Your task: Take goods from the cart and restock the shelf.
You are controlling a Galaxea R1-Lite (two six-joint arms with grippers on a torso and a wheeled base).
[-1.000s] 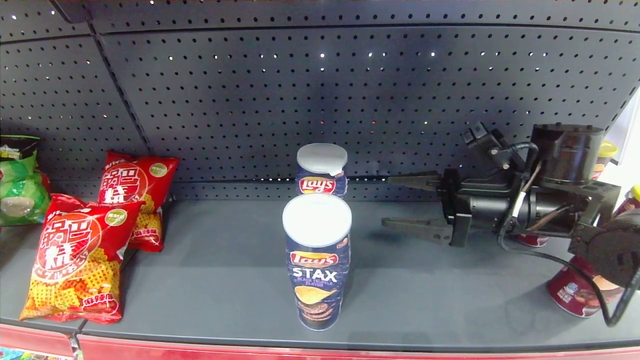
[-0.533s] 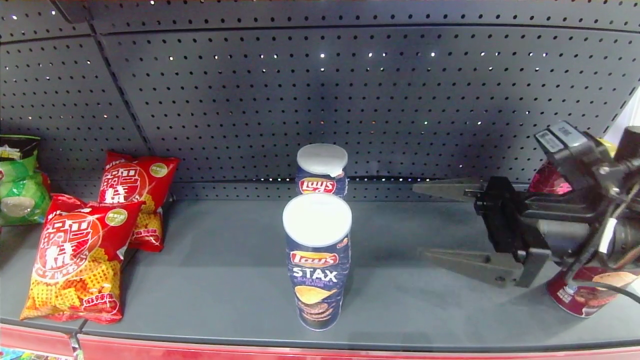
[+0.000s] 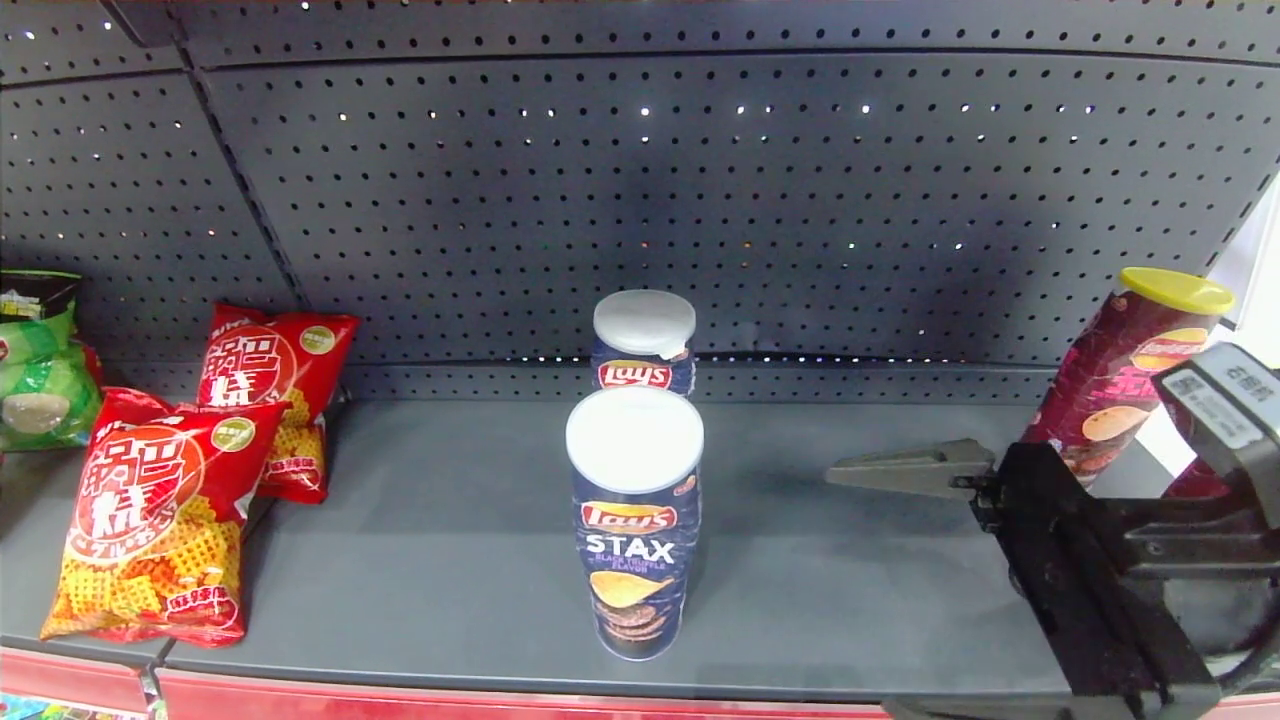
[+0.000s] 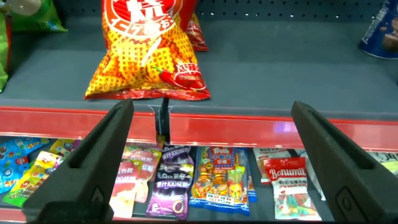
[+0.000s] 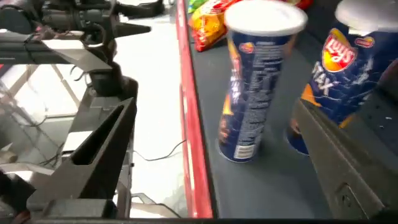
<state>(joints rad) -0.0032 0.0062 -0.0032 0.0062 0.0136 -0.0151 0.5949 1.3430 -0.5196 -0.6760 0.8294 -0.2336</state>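
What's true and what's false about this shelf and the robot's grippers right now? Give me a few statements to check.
1. The front blue can and the back blue can stand upright, one behind the other. True.
2. The right gripper holds a blue can. False: it is open and empty, to the cans' right.
3. The red snack bags lie at the right end of the shelf. False: they lie on its left.
4. A maroon can with a yellow lid is at the right end. True.
5. The left gripper is shut. False: it is open.
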